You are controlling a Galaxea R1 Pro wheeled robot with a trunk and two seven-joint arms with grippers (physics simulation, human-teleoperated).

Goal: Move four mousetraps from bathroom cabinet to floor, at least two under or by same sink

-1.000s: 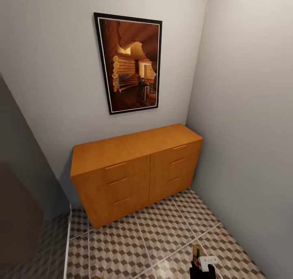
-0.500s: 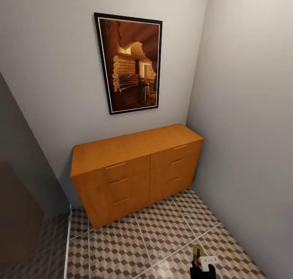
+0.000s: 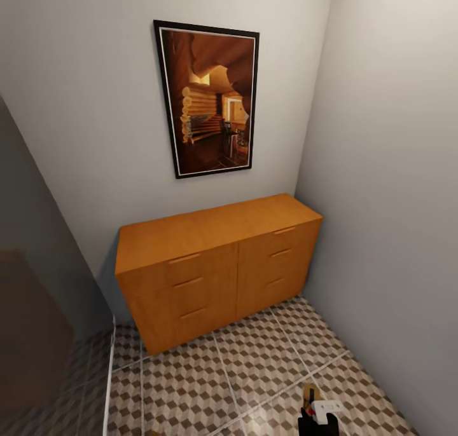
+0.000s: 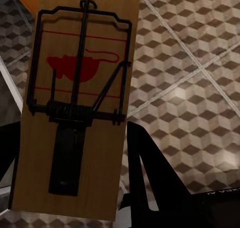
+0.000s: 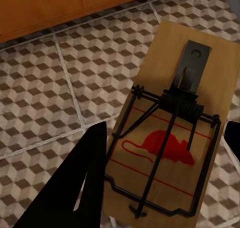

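- A mousetrap [image 4: 75, 103] sits between the left gripper's [image 4: 70, 188] dark fingers [image 4: 150, 178] in the left wrist view: a tan wooden plate with a red mouse print, a black wire frame and a coiled spring across it. One finger lies along the plate's edge and a dark shape shows at the opposite edge, so the pincer looks closed on the plate's sides.
- A second mousetrap [image 5: 172, 133] of the same make shows in the right wrist view, held at the right gripper [image 5: 160, 178]. A black finger [image 5: 75, 183] runs beside one long edge and a dark bit of the other finger sits at the far edge, so this pincer too looks narrowed onto the plate.
- Both traps hang above the bathroom floor [image 3: 254, 366], tiled in a brown, beige and white cube pattern with pale grout lines.
- In the head view, the right gripper [image 3: 316, 414] is low at the bottom edge, pointing toward the floor, with a sliver of its mousetrap [image 3: 308, 393] showing above it.
- The cabinet [image 3: 216, 267] stands against the back wall in the corner, its right end near the side wall. All six drawers look shut.
- A framed picture [image 3: 208, 96] of a log interior hangs on the wall above the cabinet.
- A dark glass panel [image 3: 32, 334] stands at the left.
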